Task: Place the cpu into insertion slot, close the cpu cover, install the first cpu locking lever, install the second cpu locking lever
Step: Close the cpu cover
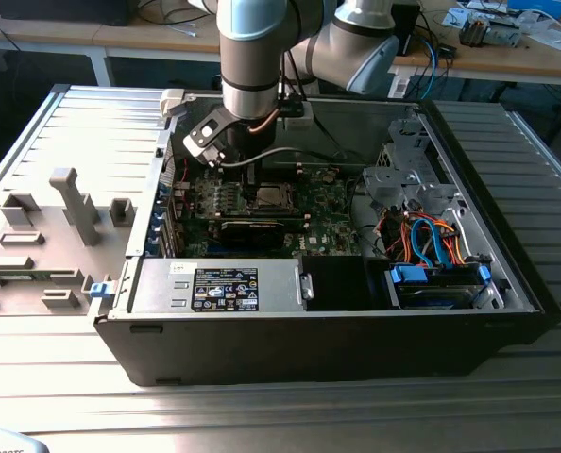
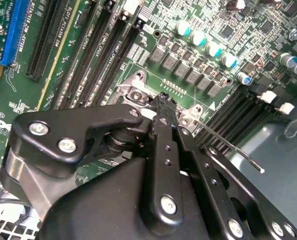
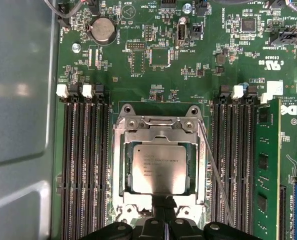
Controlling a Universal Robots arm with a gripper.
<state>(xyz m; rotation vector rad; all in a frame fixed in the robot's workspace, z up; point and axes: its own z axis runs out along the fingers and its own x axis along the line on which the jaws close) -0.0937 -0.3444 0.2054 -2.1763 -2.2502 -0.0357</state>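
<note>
The cpu (image 3: 161,167) already lies flat in the slot (image 2: 136,92), and the cover (image 3: 121,165) is folded down around it, its cut-out framing the grey top. The claw (image 3: 164,202) has its fingers drawn narrow, nothing visible between them, with the tips on or just above the middle of one cover edge; I cannot tell if they touch. In the exterior view the claw (image 1: 249,175) hangs over the board inside the case (image 1: 356,349), and the cpu sits just beside it at about 3 o'clock. A thin wire lever (image 3: 216,175) runs along the cover's side that faces the fitted memory stick (image 3: 265,165). Its long axis slants away from the cover toward its free end, so it looks unlatched. In the second wrist view that lever (image 2: 228,146) reaches out past the fingertips, close beside the claw (image 2: 162,97). The arm drops from 12 o'clock in the exterior view, wrist near upright, fingers pointing down at the board.
</note>
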